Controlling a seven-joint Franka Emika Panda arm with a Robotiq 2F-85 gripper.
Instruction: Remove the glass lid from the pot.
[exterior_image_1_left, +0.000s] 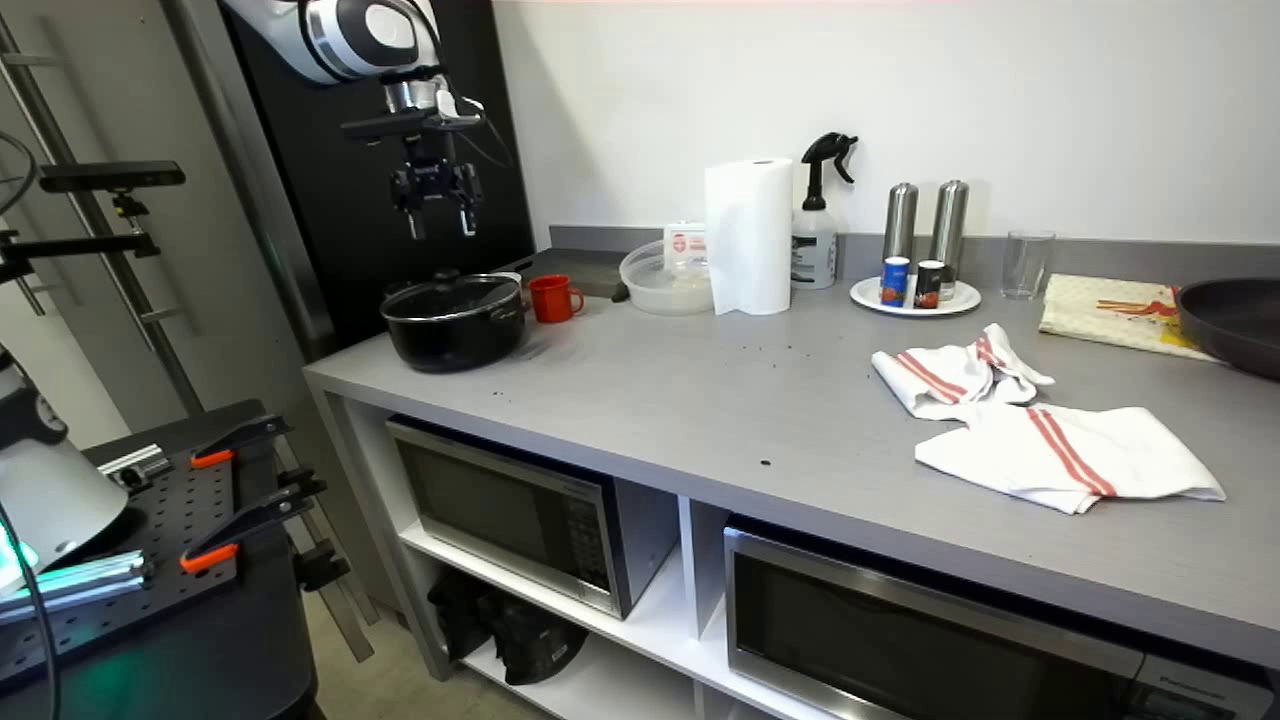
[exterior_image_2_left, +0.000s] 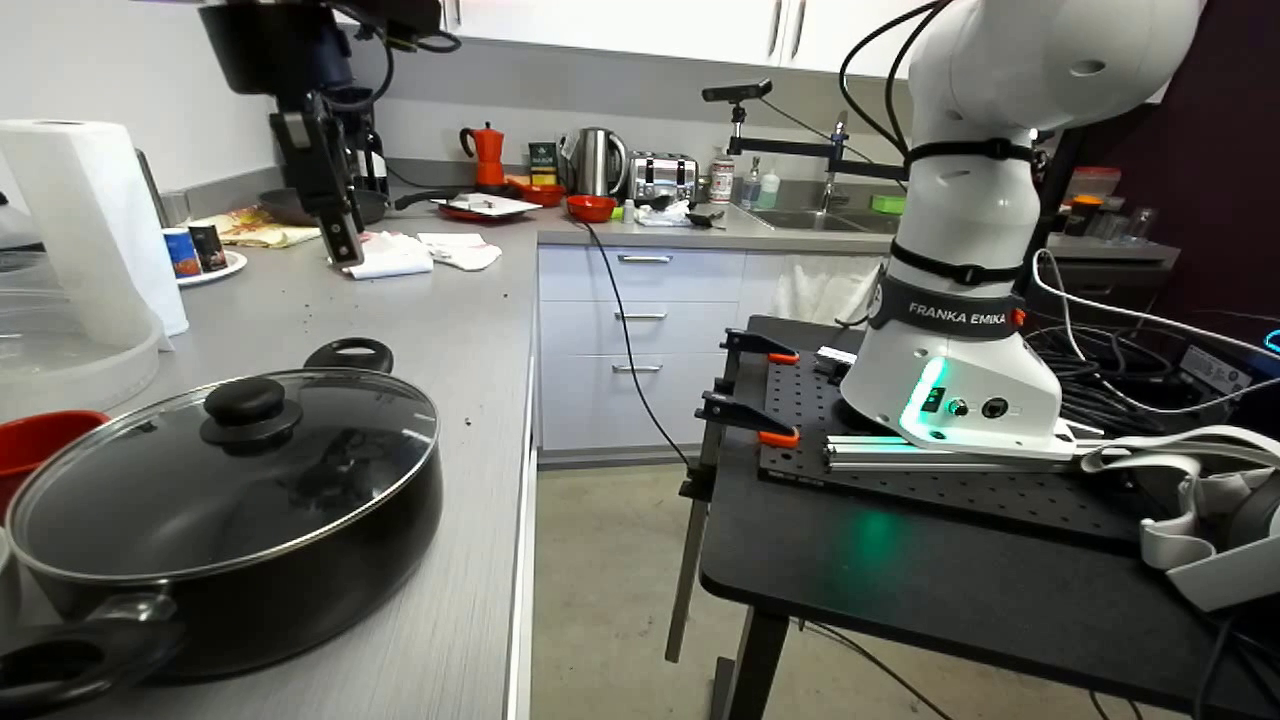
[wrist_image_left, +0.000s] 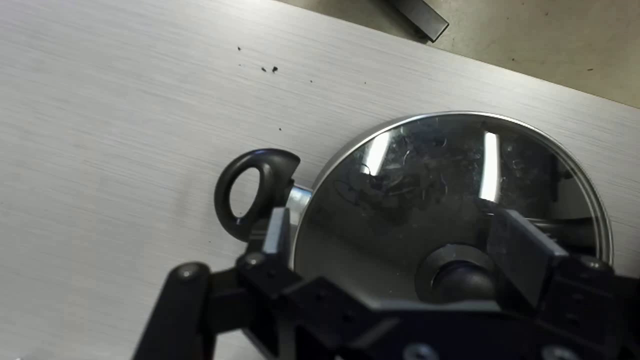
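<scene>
While the lid (exterior_image_2_left: 190, 500) sits level on the black pot (exterior_image_2_left: 300, 590), its clear glass, ringed by thin metal, carries reflections and a dark central knob (exterior_image_2_left: 247, 400). The pot stands on the counter (exterior_image_1_left: 690, 390), one handle (wrist_image_left: 273, 182) at ten o'clock in the wrist view. Bent downward, the arm (exterior_image_1_left: 345, 35) extends from the pot's eleven o'clock in an exterior view, its gripper (exterior_image_1_left: 442, 228) pointing to six, clear above the lid. The fingers (wrist_image_left: 277, 232) stand wide apart, the wrist view showing the knob between them.
</scene>
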